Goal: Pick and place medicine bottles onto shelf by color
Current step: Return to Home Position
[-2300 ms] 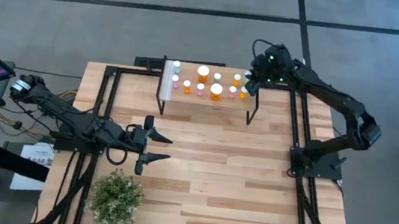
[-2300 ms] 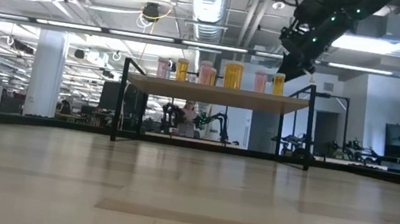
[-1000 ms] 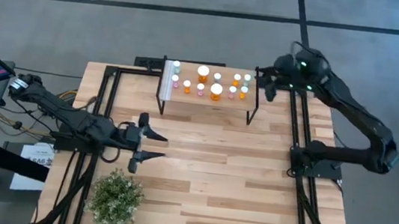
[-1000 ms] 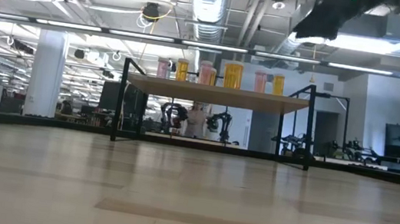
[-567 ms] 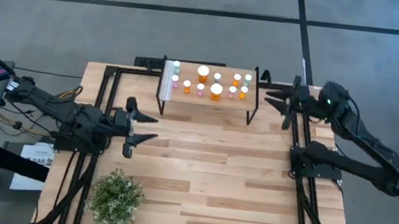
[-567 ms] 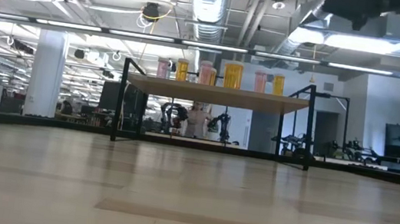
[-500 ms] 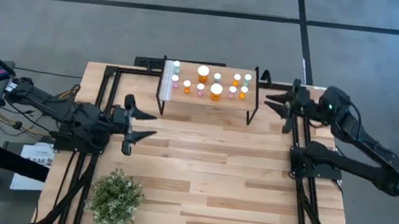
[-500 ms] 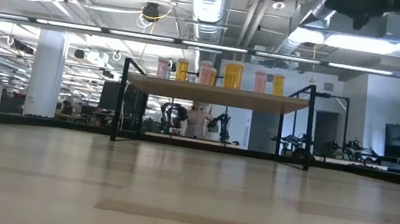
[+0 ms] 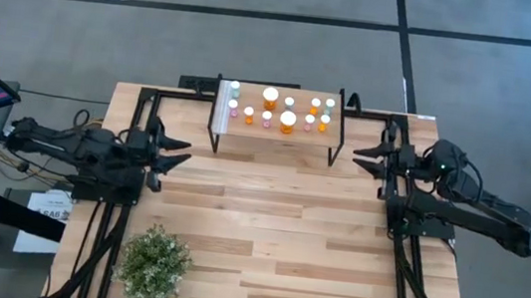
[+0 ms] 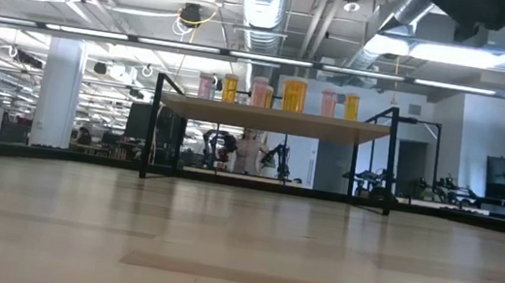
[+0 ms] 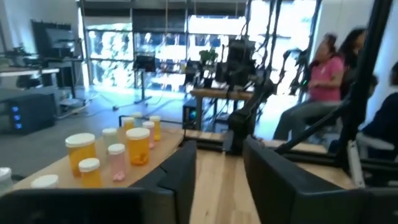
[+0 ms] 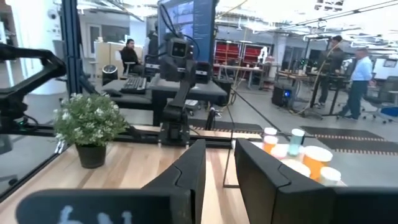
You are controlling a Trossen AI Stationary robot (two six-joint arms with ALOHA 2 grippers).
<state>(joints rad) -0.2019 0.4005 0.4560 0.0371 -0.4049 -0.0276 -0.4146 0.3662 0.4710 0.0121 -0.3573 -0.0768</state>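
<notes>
About a dozen medicine bottles (image 9: 280,111) with white caps, in orange, pink and pale blue-green, stand on the shelf (image 9: 322,137) at the table's far side. The low view shows the bottles (image 10: 278,94) in a row on the shelf's plank (image 10: 270,117). My left gripper (image 9: 183,152) is open near the table's left edge and points toward the right. My right gripper (image 9: 369,161) is open at the right edge, pointing left. Both are clear of the shelf. The bottles (image 11: 118,152) show beyond my left gripper (image 11: 217,171), and the bottles (image 12: 298,152) beyond my right gripper (image 12: 217,165).
A bushy green plant (image 9: 154,265) in a dark pot stands at the near left corner, and the plant (image 12: 90,127) shows in the right wrist view too. Black frame rails (image 9: 396,234) run along both table sides. People sit and stand in the room beyond.
My right gripper has drawn back from beside the shelf's right end, toward the table's right edge and the near side. My left gripper has pulled back toward the left edge and a little toward the far side. The bottles have kept their places.
</notes>
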